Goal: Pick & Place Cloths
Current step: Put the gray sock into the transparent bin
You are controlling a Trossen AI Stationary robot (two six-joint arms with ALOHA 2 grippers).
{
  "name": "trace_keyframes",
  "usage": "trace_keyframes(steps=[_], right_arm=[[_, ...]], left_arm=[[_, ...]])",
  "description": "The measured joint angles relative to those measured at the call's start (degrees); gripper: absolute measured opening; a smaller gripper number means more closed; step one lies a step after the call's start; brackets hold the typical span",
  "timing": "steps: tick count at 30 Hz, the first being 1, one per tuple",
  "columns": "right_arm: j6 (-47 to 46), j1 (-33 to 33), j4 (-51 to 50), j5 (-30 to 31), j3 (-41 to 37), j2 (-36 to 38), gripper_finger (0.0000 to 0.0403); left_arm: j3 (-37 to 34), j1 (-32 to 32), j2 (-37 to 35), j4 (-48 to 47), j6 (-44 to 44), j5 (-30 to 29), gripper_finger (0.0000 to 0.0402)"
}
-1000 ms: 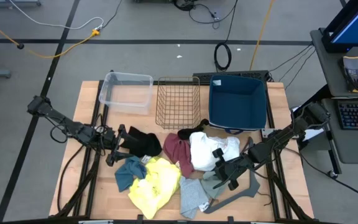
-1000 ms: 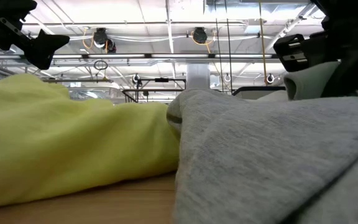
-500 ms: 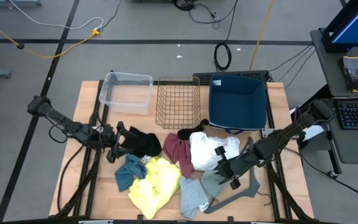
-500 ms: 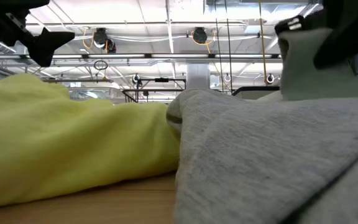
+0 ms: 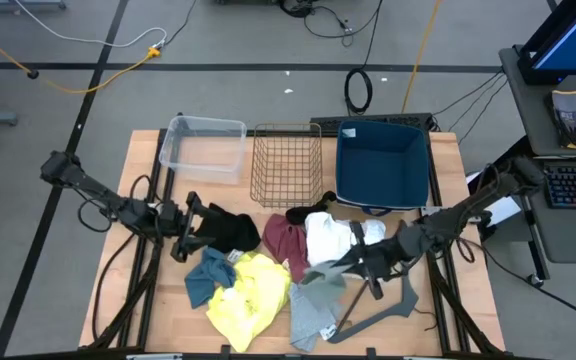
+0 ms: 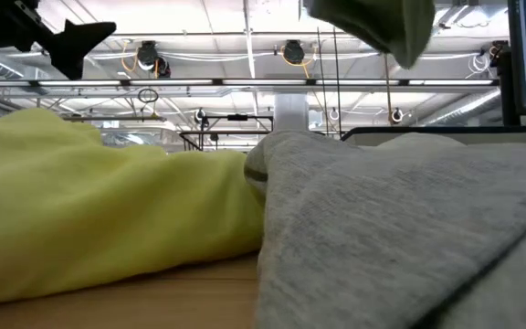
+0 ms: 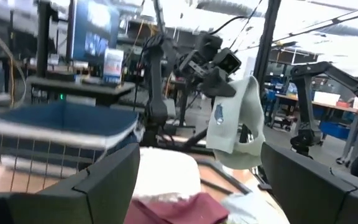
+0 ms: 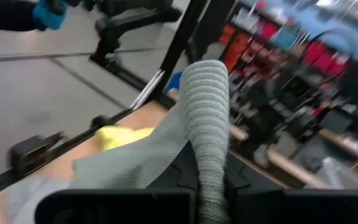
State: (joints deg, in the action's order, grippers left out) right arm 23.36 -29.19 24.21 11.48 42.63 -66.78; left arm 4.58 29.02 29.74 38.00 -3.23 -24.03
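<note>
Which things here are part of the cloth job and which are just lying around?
Job: black cloth, teal cloth, yellow cloth, maroon cloth, white cloth, grey cloth on the table, grey cloth lifted by the right tool.

Lying about: hanger bar, clear tub, wire basket, blue bin.

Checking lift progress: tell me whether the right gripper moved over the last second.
Yes. The right gripper, shut on a grey cloth, moved up off the pile, away from the hanger bar toward the white cloth.

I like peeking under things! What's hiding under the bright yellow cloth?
The bright yellow cloth lies on the wooden table, overlapping the teal-blue cloth. Anything else beneath it is covered.
</note>
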Motion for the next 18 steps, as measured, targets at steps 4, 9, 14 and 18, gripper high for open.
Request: trace_keyframes(steps=[4, 9, 14, 18], right_arm=[[1.81, 3.68, 4.59, -6.2, 0.0, 0.0, 0.0003], [1.5, 8.28, 8.11, -11.85, 0.0, -0.01, 0.0003], [1.57, 11.41, 12.46, -14.91, 0.0, -0.88, 0.0003], [4.02, 12.35, 17.33, -16.24, 0.01, -3.01, 0.0003]], left_arm=[[0.41, 0.0, 4.86, 5.95, 4.51, 0.4, 0.034], [2.97, 0.0, 12.21, 10.37, 8.18, 0.43, 0.034], [8.59, -0.07, 20.03, 10.47, 9.19, -0.95, 0.034], [14.0, -0.09, 25.8, 10.36, 12.03, -1.54, 0.034]])
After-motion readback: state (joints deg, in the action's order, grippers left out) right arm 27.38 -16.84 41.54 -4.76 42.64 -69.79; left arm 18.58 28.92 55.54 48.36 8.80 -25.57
